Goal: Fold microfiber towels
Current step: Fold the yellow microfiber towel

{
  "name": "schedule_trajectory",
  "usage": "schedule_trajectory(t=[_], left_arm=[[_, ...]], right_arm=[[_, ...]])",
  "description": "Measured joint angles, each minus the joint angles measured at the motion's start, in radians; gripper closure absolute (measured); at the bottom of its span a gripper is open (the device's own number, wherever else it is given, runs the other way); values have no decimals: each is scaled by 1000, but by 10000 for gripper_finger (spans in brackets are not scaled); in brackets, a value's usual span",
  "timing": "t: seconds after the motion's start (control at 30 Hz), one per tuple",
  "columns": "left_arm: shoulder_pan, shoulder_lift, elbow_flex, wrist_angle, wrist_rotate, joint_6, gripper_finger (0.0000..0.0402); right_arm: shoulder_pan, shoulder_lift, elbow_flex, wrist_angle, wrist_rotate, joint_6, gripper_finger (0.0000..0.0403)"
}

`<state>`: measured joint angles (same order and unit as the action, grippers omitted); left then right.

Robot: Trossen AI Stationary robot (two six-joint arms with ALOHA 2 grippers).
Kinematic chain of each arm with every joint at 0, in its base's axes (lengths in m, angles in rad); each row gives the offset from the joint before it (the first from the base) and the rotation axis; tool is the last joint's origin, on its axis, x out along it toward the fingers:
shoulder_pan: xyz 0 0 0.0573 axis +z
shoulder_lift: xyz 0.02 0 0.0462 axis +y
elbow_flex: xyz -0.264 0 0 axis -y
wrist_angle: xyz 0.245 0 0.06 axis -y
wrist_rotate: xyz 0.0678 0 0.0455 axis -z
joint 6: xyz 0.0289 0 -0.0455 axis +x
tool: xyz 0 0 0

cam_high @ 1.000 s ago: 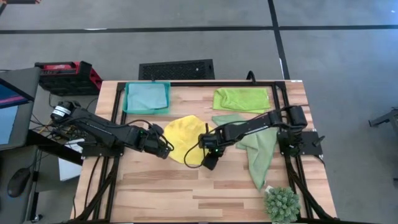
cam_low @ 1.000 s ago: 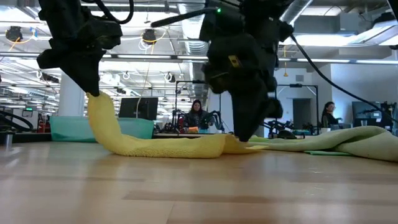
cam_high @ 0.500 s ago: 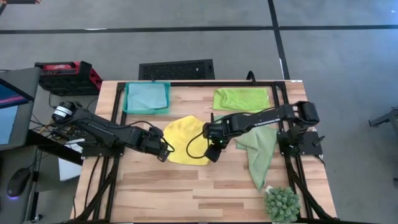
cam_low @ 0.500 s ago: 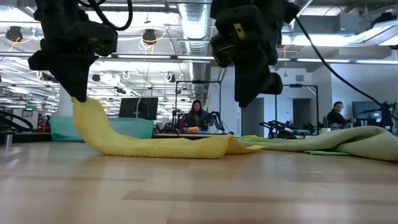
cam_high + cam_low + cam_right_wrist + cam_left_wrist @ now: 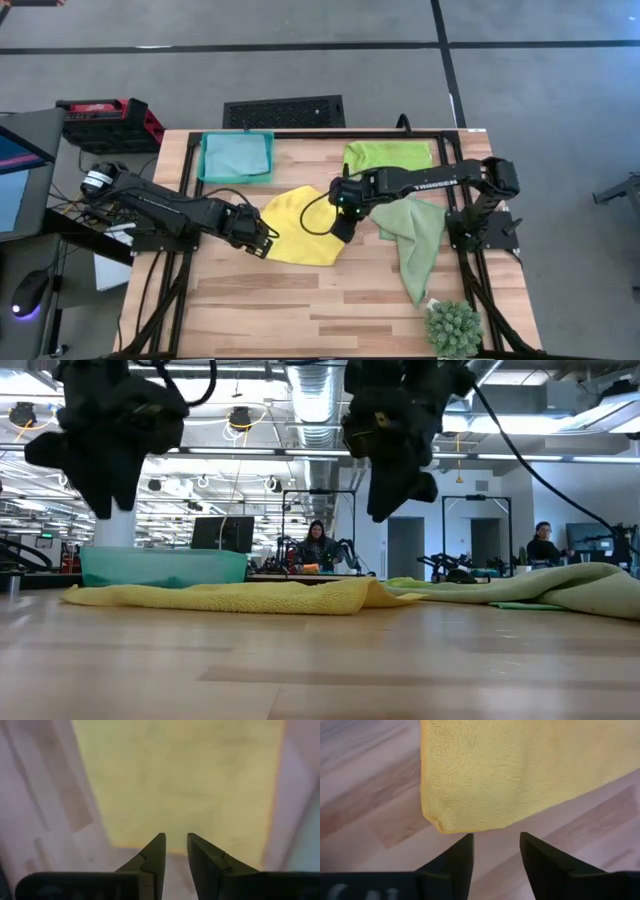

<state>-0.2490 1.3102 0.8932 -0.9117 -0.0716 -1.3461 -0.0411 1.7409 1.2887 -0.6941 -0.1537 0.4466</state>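
The yellow towel (image 5: 300,225) lies flat on the table's middle, folded over, one rounded corner (image 5: 437,822) near my left gripper. My left gripper (image 5: 265,245) hangs open well above the table by the towel's left near corner, fingers (image 5: 462,852) clear of the cloth. My right gripper (image 5: 340,232) hovers open over the towel's right part (image 5: 185,785), lifted well off it in the low view (image 5: 385,500). A sage green towel (image 5: 415,235) lies crumpled at the right, and a lime green towel (image 5: 388,158) lies folded near the far edge.
A teal-blue rectangle (image 5: 236,157), tray or cloth I cannot tell, sits at the far left. A spiky green plant (image 5: 453,328) stands at the near right corner. Bare wood (image 5: 300,300) stretches along the near edge. People show in the room beyond.
My left gripper has opened and let go of the yellow towel's left edge, which has dropped from its raised drape to lie flat on the table. My right gripper has risen off the towel's near edge and moved toward the far edge.
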Motion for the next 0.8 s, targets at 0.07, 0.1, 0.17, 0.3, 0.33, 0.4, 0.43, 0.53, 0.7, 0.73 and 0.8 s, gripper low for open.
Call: schedule_trajectory(t=[0.07, 0.1, 0.17, 0.3, 0.33, 0.4, 0.43, 0.53, 0.7, 0.73, 0.8], left_arm=[[8, -19, 15, 7, -30, -1, 240], [16, -27, 22, 7, -58, 4, 238], [30, -25, 28, 15, -135, 21, 237], [81, -10, 28, 13, -150, 26, 237], [92, -4, 28, 11, -144, 24, 236], [111, 3, 27, 10, -142, 21, 236], [117, 1, 27, 8, -142, 19, 236], [132, 1, 28, 14, -145, 16, 236], [147, 0, 28, 13, -147, 18, 236], [149, 0, 28, 12, -147, 18, 236], [152, 0, 28, 12, -147, 20, 236]], right_arm=[[-22, 6, -1, 51, 2, -49, 301], [-31, 22, 1, 95, 0, -69, 301], [-43, 60, 0, 169, -20, -108, 301], [-50, 132, 0, 295, -35, -190, 301], [-54, 145, -2, 298, -37, -203, 301], [-60, 189, 3, 350, -36, -235, 301], [-64, 203, -1, 335, -34, -249, 301], [-75, 241, 0, 341, -30, -271, 301], [-76, 293, 0, 329, -33, -271, 301], [-73, 298, 0, 324, -32, -271, 301], [-61, 304, 2, 317, -33, -272, 301]])
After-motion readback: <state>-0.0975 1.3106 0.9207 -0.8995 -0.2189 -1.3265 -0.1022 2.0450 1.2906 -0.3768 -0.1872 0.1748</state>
